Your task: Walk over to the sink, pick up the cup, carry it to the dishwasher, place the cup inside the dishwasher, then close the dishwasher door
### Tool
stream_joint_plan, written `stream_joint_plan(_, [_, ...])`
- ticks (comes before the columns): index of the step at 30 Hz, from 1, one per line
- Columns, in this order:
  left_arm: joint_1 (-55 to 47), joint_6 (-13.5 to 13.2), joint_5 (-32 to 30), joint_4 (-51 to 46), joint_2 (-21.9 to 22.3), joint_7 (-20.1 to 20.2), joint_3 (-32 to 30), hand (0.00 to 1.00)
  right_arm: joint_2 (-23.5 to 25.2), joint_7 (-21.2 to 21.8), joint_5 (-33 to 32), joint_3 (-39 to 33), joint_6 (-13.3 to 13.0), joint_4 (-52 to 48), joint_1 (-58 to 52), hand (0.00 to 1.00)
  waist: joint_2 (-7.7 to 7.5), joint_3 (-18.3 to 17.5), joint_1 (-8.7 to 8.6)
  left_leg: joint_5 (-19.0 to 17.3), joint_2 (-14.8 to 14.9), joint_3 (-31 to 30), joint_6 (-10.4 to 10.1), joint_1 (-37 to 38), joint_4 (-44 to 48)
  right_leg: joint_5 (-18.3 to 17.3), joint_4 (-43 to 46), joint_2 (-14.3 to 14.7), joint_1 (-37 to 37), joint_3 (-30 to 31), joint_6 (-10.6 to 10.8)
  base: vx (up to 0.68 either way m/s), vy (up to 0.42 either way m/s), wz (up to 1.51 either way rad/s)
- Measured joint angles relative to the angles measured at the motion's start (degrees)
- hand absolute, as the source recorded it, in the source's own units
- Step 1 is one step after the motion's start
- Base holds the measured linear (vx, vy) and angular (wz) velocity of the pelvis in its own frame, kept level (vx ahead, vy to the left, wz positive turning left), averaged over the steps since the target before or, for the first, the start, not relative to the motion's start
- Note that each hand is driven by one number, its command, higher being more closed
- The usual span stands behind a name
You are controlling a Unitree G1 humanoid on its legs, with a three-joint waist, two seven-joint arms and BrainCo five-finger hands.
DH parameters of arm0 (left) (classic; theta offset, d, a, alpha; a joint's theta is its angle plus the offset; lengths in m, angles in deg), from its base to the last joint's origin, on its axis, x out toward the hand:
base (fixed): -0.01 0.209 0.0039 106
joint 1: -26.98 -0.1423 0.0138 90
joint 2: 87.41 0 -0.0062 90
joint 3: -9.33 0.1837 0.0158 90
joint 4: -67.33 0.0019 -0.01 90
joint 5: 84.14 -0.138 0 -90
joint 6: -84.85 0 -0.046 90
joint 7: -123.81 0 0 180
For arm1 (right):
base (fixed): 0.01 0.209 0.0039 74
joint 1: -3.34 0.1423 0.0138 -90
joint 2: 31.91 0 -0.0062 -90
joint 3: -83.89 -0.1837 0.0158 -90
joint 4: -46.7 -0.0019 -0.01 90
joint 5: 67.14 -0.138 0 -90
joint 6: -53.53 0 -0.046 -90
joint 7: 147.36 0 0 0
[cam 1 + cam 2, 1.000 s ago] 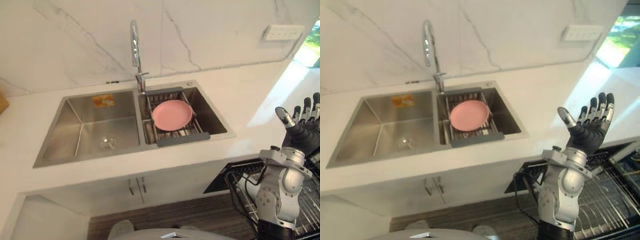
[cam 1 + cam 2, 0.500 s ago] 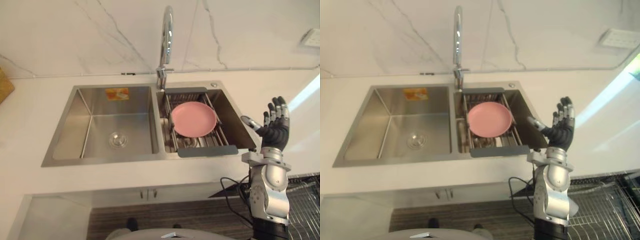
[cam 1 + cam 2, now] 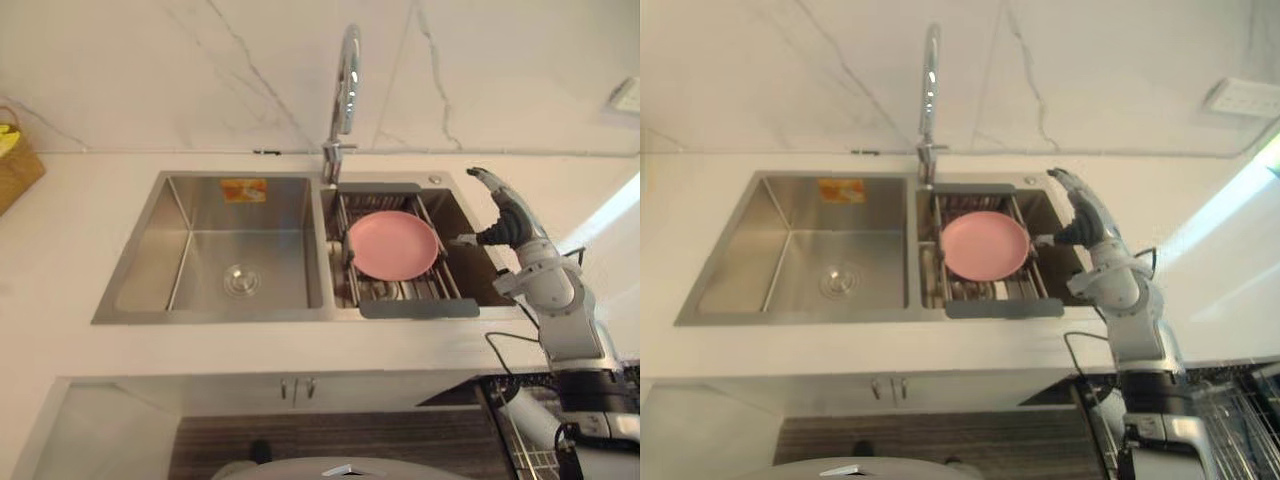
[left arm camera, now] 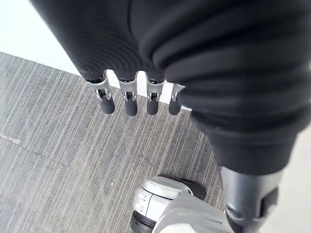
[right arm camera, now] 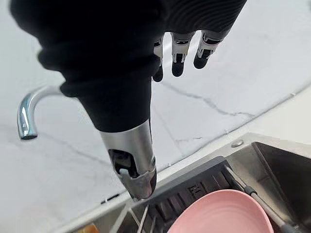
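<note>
Where the sink sits, tabletop (image 3: 60,260): white slab running along a white, grey-veined wall.
Sink (image 3: 195,265): brushed steel with two basins. The left basin holds a round drain and has an orange sticker on its back wall.
Dishwasher rack (image 3: 1240,415): wire grid, low at the robot's right, below the tabletop edge.
Drain rack (image 3: 418,308): metal bars between grey end pieces, spanning the right basin.
Right robot hand (image 3: 505,220): raised over the right basin's right side, fingers straight and spread, thumb out toward the plate and apart from it. It grasps nothing.
Left robot hand (image 4: 129,99): hangs over the grey striped floor (image 4: 58,160), fingers straight, holding nothing.
Pink plate (image 3: 392,245): round, plain, matte pink with a shallow raised rim. It lies flat, face up, on the drain rack. What lies beneath it is too small to tell.
Faucet (image 3: 347,90): chrome gooseneck rising behind the divider between the basins.
Basket (image 3: 15,165): woven, at the tabletop's far left edge.
</note>
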Motion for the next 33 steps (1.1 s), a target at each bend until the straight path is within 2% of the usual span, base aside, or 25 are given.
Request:
stream_joint_plan(4, [-0.2, 0.8, 0.0, -1.0, -0.4, 0.0, 1.5, 0.00, -3.4, 2.2, 6.7, 2.5, -5.0, 1.5, 1.5, 0.00, -0.21, -0.1, 0.22, 0.5, -0.3, -0.7, 0.2, -0.6, 0.0, 0.1, -0.2, -0.4, 0.1, -1.4, 0.1, 0.00, 0.016, 0.14])
stream_joint_plan(12, [-0.3, 1.5, -0.7, -1.2, -0.7, 0.3, 2.0, 0.00, -5.0, 5.0, 15.5, 9.1, -9.1, 3.8, 3.7, 0.00, -0.58, -0.4, 0.34, 0.8, -0.6, -1.5, 0.3, -0.7, 0.0, 0.1, -0.2, -0.5, 0.2, -1.9, 0.2, 0.00, 0.002, 0.03])
stream_joint_plan(23, [-0.5, 2.3, -1.1, -2.7, -1.6, 0.4, 4.2, 0.00, -5.9, 8.5, 18.4, 13.1, -8.9, 8.0, 4.2, 0.00, -0.81, -0.4, 0.67, 1.0, -0.6, -1.8, 0.3, -0.9, 0.0, 0.1, -0.2, -0.5, 0.4, -2.6, 0.1, 0.00, 0.002, 0.02])
stream_joint_plan(28, [-0.3, 3.2, -2.3, -3.1, -1.8, 0.9, 4.6, 0.00, -5.7, 8.5, 20.1, 13.7, -8.1, 8.6, 3.9, 0.00, -0.81, -0.4, 0.60, 1.0, -0.5, -1.4, 0.2, -0.8, 0.0, 0.1, 0.1, -0.5, 0.2, -2.3, 0.0, 0.00, 0.002, -0.03])
stream_joint_plan(30, [0.0, 3.7, -2.3, -3.1, -2.6, 1.6, 5.9, 0.00, -5.3, 8.0, 20.1, 14.1, -7.2, 10.5, 3.9, 0.00, -0.91, -0.3, 1.27, 1.0, -0.3, 0.0, 0.2, -0.3, 0.2, 0.2, 0.3, -0.5, -0.1, -1.0, 0.0, 0.01, 0.010, -0.27])
stream_joint_plan(33, [-0.2, 4.1, -2.3, -3.1, -2.7, 1.6, 5.8, 0.00, -4.5, 5.4, 19.4, 16.0, -6.1, 12.6, 4.0, 0.00, -1.01, -0.3, 1.15, 0.6, 0.2, 2.1, -0.2, 0.8, 0.3, 0.6, 0.3, -0.1, -0.1, 1.2, 0.0, 0.00, 0.000, -0.42])
